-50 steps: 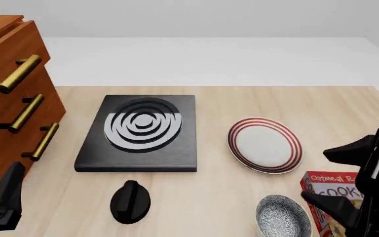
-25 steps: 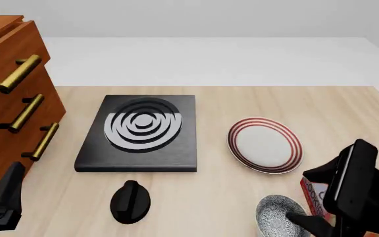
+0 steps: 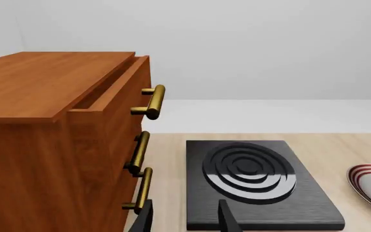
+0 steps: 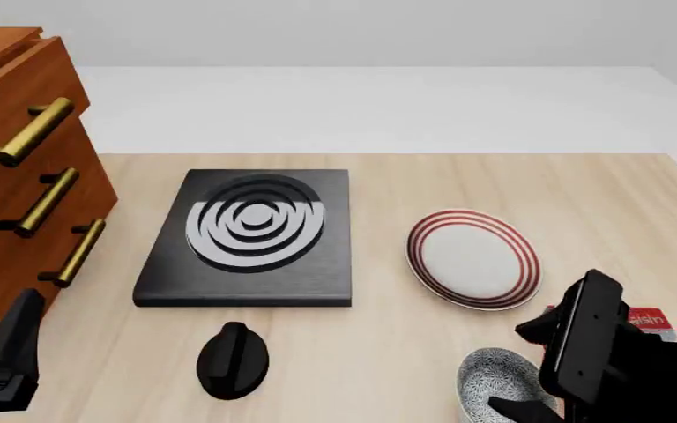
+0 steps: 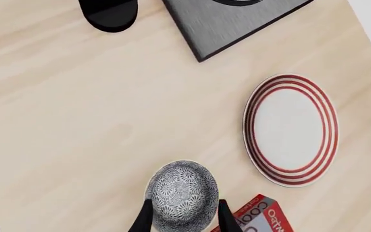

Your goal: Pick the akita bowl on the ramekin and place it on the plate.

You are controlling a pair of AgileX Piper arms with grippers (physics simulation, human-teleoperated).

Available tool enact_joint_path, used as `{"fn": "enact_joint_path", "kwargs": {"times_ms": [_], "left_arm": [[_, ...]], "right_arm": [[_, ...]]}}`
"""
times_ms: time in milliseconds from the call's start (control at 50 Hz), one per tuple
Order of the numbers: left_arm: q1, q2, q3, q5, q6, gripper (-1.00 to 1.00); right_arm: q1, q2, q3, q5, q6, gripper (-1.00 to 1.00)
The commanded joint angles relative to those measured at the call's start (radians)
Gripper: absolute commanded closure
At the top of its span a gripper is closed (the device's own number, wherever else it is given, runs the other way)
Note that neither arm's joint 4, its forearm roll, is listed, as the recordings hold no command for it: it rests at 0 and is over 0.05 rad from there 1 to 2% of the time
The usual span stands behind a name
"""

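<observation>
Lower now, right gripper straddles upright, round akita bowl.

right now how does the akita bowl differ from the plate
The akita bowl is narrower and deeper; the plate is wider and shallow. The bowl's inside is grey-white and densely speckled, while the plate is plain white with red rings around its rim. The bowl sits between the right hand's fingers; the plate lies apart from the hand with nothing on it. Both are round.
</observation>
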Motion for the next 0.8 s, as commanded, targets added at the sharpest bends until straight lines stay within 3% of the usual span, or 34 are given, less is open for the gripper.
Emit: {"fn": "enact_joint_path", "kwargs": {"times_ms": [20, 220, 240, 300, 800], "left_arm": [[0.0, 0.0, 0.0, 0.0, 0.0, -1.0], [0.0, 0.0, 0.0, 0.0, 0.0, -1.0], [0.0, 0.0, 0.0, 0.0, 0.0, -1.0], [0.0, 0.0, 0.0, 0.0, 0.0, -1.0], [0.0, 0.0, 0.0, 0.0, 0.0, -1.0]], "right_arm": [[0.034, 0.034, 0.039, -0.047, 0.038, -1.0], [0.056, 0.067, 0.102, -0.117, 0.075, -1.0], [0.069, 0.082, 0.096, -0.125, 0.108, -1.0], [0.049, 0.082, 0.112, -0.14, 0.077, -1.0], [0.07, 0.164, 0.195, -0.265, 0.122, -1.0]]}}
